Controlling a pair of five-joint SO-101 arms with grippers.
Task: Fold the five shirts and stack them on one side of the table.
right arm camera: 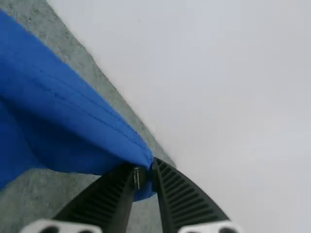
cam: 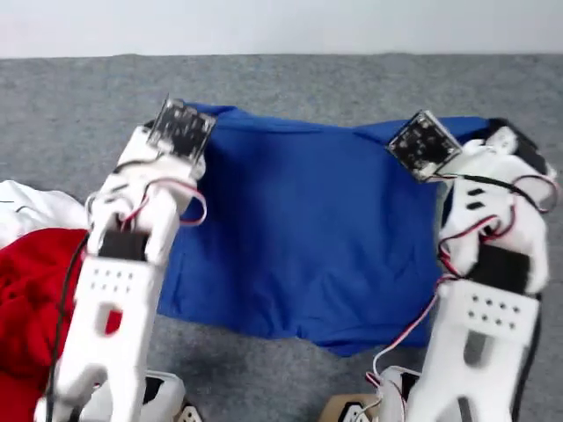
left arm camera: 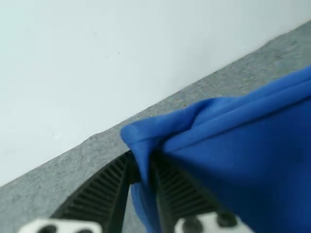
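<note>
Your left pincer [left arm camera: 142,177] is closed on one far corner of the blue shirt [cam: 308,237]. A fold of cloth is clamped between its ribbed fingers [left arm camera: 102,189]. Your right pincer [right arm camera: 144,175] grips the other far corner in the same manner. The blue shirt is held up over the middle of the grey desk [cam: 352,83], between the two arms. Its far edge runs near the back of the desk, by the white wall [cam: 281,26]. A crumpled red shirt [cam: 35,290] lies beside the left arm. It touches a white shirt [cam: 26,207] just behind it.
</note>
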